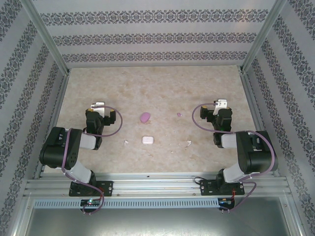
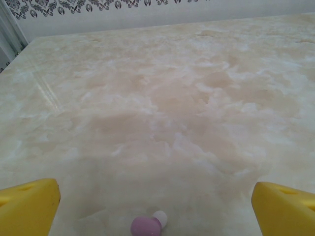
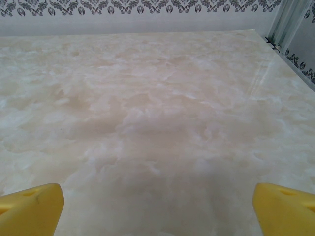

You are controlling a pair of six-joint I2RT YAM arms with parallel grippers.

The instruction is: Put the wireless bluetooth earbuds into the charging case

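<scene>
Two tiny whitish earbuds lie on the marbled table, one (image 1: 126,143) left of the small white charging case (image 1: 147,139) and one (image 1: 188,143) to its right. My left gripper (image 1: 100,104) sits far to the left of the case, open, with its yellow fingertips (image 2: 34,202) wide apart and nothing between them (image 2: 156,199). My right gripper (image 1: 221,103) is far right of the case, also open and empty (image 3: 157,199). Neither touches anything.
A pink pebble-shaped case (image 1: 144,117) lies behind the white one, with a tiny pink piece (image 1: 179,114) to its right. A small pink piece with a white tip (image 2: 148,224) lies on the table just below my left fingers. Patterned walls enclose the table.
</scene>
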